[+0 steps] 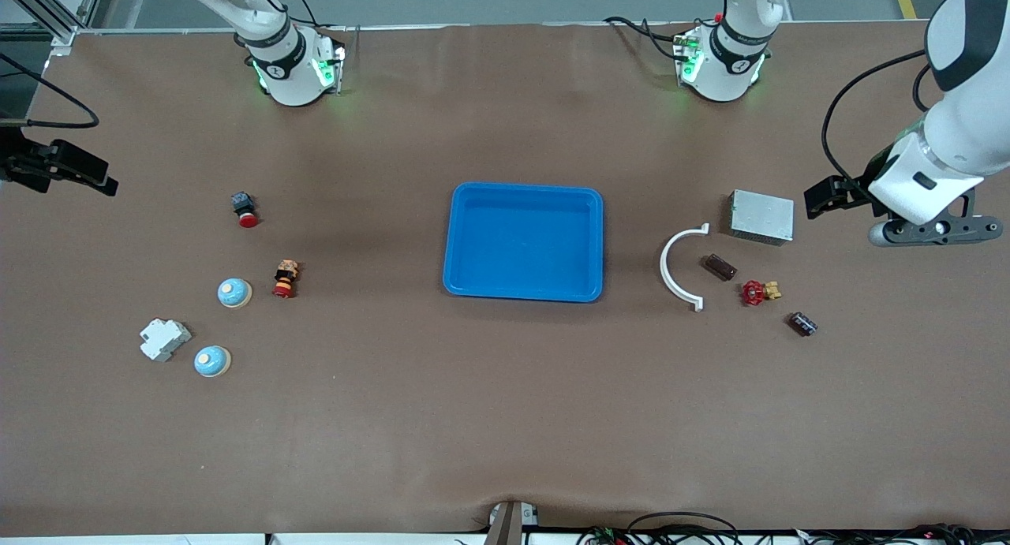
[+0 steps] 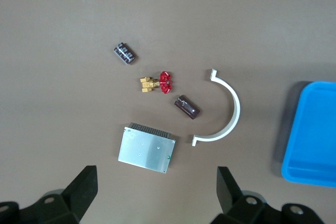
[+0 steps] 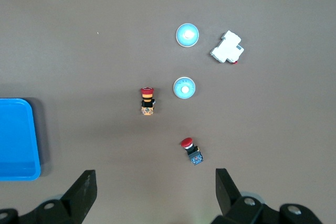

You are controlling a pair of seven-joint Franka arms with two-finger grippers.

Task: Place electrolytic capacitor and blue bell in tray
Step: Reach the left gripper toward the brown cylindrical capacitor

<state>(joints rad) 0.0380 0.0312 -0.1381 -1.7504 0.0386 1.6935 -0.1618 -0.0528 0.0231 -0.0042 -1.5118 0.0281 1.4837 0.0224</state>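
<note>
The bright-blue tray lies mid-table with nothing in it. Two blue bells sit toward the right arm's end. Toward the left arm's end lie a dark electrolytic capacitor and a brown cylinder of similar shape. My left gripper hangs open over the table beside the grey box, holding nothing. My right gripper hangs open over the right arm's end of the table, also holding nothing.
A grey metal box, a white curved bracket and a red-handled brass valve lie around the capacitor. A white breaker, a red push button and a second small button lie near the bells.
</note>
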